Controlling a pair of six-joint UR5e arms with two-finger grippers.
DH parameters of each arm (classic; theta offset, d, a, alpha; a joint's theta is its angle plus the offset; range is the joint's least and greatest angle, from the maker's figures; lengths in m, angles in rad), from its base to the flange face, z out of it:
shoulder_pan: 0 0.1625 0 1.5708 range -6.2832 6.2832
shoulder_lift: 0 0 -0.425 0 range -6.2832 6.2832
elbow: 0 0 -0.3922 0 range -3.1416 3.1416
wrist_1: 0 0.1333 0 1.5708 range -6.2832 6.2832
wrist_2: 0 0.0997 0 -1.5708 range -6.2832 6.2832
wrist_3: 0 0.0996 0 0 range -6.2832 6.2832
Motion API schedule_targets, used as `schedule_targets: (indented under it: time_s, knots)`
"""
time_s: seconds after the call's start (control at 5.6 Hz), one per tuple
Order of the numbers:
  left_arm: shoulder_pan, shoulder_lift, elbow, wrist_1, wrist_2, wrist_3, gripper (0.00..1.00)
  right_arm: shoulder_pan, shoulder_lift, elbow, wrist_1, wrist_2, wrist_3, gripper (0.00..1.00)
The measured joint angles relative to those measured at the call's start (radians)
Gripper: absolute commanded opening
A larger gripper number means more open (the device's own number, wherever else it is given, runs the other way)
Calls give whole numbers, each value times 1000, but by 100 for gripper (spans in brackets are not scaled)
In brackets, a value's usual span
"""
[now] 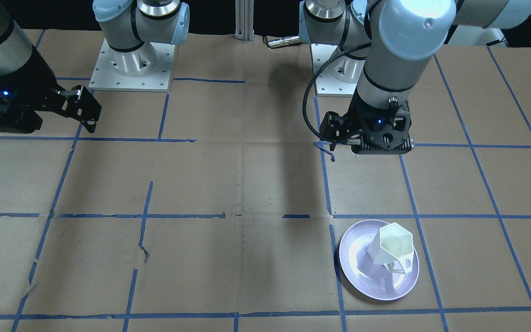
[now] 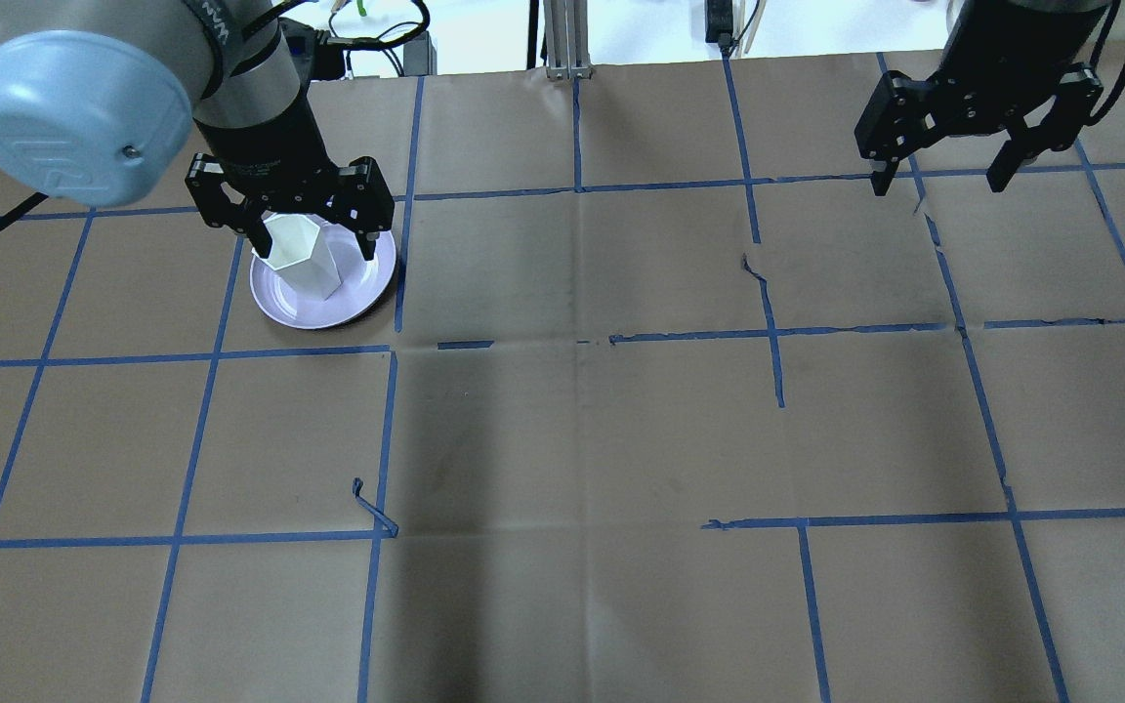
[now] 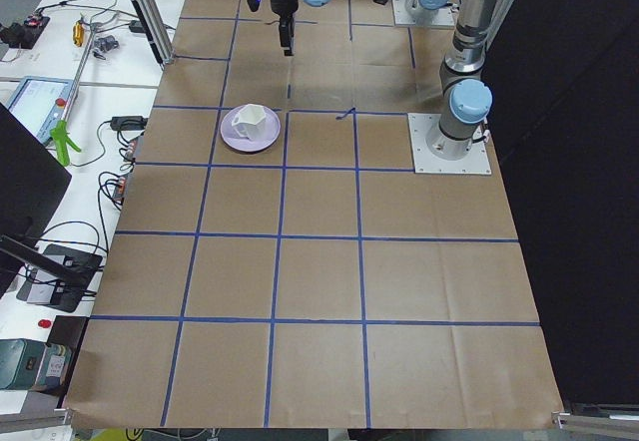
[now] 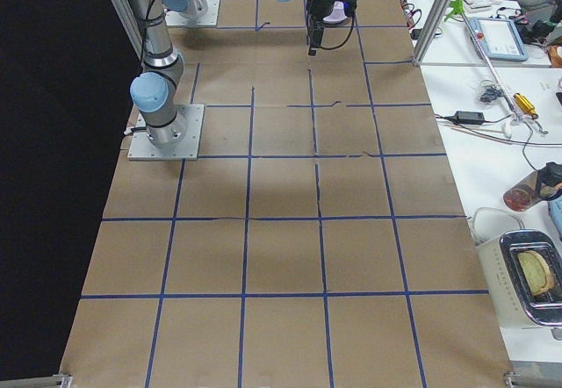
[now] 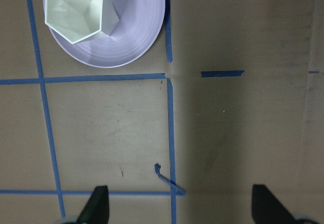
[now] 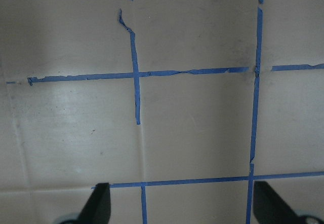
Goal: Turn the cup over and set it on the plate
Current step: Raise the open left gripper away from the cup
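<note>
Cup [image 1: 392,246] upright on plate [image 1: 362,276]; left hand [image 5: 182,203] spread, seemingly above, apart.

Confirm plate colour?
Pale lavender, glossy: the plate shows best in the left wrist view.

Straight below the left hand [image 5: 180,206], which is spread wide and raised, lies only bare surface [image 2: 572,439]. The one obstacle is the cup [image 1: 392,246], upright on the plate [image 1: 362,274], ahead of that hand and lower, apart from it. Bare surface rings the plate on every side. The right hand [image 2: 937,184], also spread, hangs over bare surface, well apart from both.
</note>
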Motion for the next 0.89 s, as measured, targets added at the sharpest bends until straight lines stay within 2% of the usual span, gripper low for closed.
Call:
schedule_targets:
  time_s: [0.36, 0.89]
  knots:
    - [35, 62, 0, -51, -37, 10, 100, 0, 0, 0, 0, 0, 0, 100]
    - [38, 70, 2, -56, -52, 12, 100, 0, 0, 0, 0, 0, 0, 100]
